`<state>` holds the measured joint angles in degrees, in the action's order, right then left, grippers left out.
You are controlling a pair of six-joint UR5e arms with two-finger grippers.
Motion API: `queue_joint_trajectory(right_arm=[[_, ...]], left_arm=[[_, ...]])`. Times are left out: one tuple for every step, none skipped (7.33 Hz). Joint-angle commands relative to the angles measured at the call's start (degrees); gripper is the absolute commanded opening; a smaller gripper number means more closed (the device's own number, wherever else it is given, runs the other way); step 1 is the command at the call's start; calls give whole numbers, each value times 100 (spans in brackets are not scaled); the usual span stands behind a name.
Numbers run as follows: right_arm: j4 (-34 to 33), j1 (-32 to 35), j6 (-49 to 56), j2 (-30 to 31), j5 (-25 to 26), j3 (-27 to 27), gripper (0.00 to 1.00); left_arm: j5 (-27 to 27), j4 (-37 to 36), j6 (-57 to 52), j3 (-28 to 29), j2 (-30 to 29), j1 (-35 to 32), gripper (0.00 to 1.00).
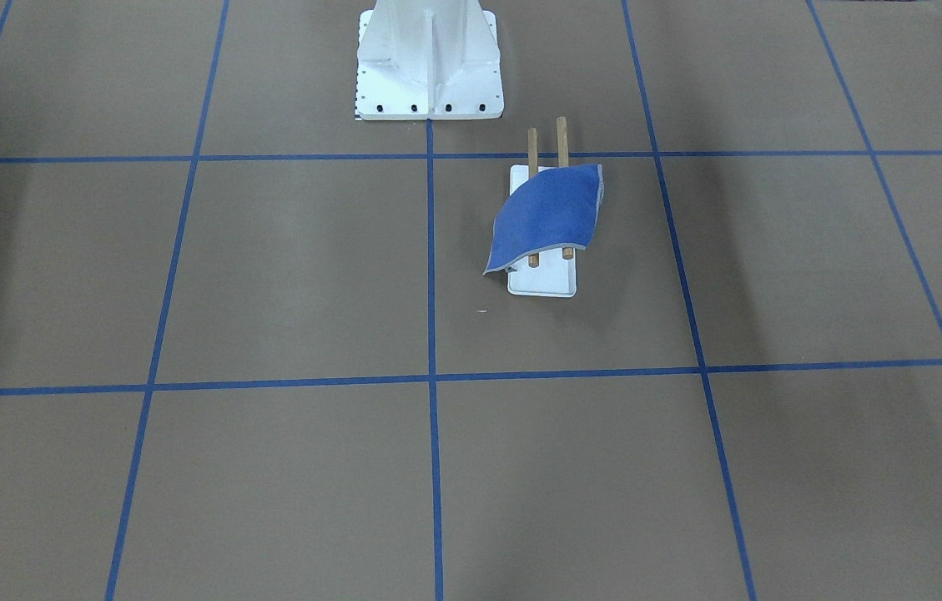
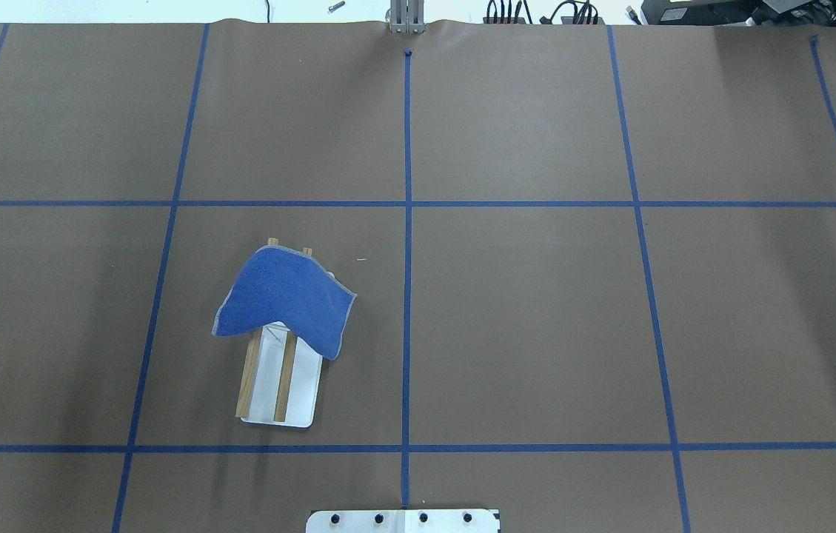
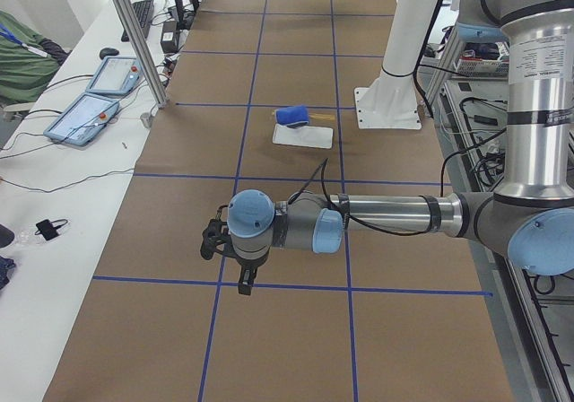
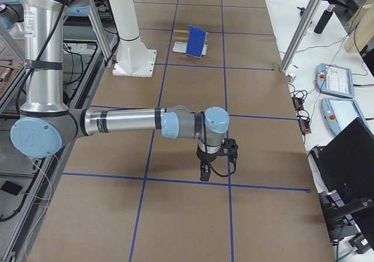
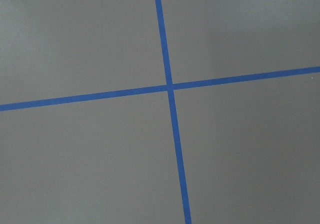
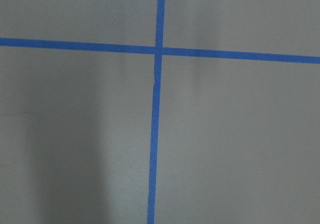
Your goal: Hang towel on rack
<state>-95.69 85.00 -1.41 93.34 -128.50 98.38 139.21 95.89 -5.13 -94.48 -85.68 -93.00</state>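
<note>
The blue towel (image 2: 288,300) drapes over the rack (image 2: 303,396) near the table's (image 2: 536,333) middle. The left gripper (image 3: 243,285) and right gripper (image 4: 204,175) hang well away; I cannot tell their jaws' state.

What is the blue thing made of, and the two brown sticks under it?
The towel looks like cloth: it sags over the rods, with a pale stitched edge. The rods look like bare wood, brown and matte. The rack's base is smooth and white, maybe plastic or painted metal.
</note>
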Motion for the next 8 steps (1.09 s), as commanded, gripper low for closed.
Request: queue_joint_trajectory(right_arm=[[7, -1, 0, -27, 0, 6, 100], [7, -1, 0, -36, 0, 15, 100], [7, -1, 0, -44, 0, 50, 100], [7, -1, 0, -44, -9, 59, 100], [7, -1, 0, -44, -61, 50, 100], [7, -1, 0, -44, -79, 41, 100], [7, -1, 0, -44, -79, 50, 100], [7, -1, 0, -36, -79, 41, 100]], left_arm=[[-26, 0, 3, 0, 8, -8, 98], [-26, 0, 3, 0, 8, -8, 98], [-26, 0, 3, 0, 8, -8, 98], [-26, 0, 3, -9, 8, -8, 98], [-17, 0, 12, -9, 8, -8, 98], [27, 0, 12, -35, 8, -8, 98], [27, 0, 21, -88, 25, -8, 98], [27, 0, 12, -106, 78, -8, 98]])
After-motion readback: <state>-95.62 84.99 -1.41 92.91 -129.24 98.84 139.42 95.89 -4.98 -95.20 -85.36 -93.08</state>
